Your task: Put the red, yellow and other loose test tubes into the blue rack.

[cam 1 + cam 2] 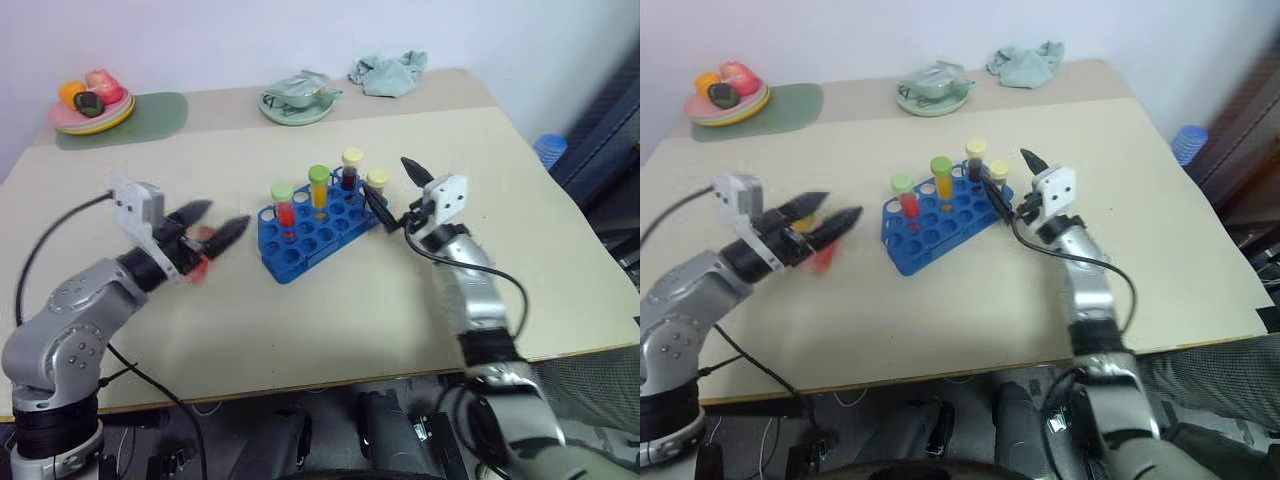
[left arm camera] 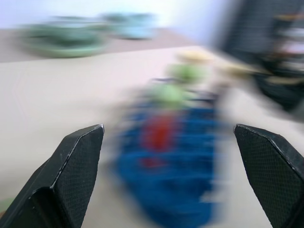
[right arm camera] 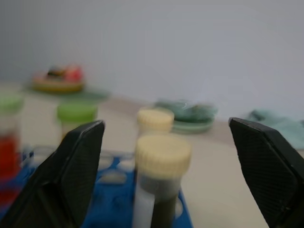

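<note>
Near the middle of the bench stands the blue rack, set at a slant to the bench edges. 4 capped tubes stand upright in its holes: the red tube with a green cap at the end nearer the left edge, the yellow-orange tube with a green cap beside it, the dark brown tube with a pale yellow cap on the rack's far side, and another pale-capped tube at the end nearest the right gripper.

The right gripper hangs just beside that end of the rack, its fingers spread wide with nothing gripped between them; in the right wrist view the pale-capped tube stands in the gap, untouched by either finger.

The left gripper sits toward the left edge of the bench, apart from the rack and pointing at it. Its fingers are wide apart. A small red blur shows just below them; I cannot tell what it is.

Along the far edge sit a plate of toy food on a green mat, a green dish and a crumpled pale green cloth.
</note>
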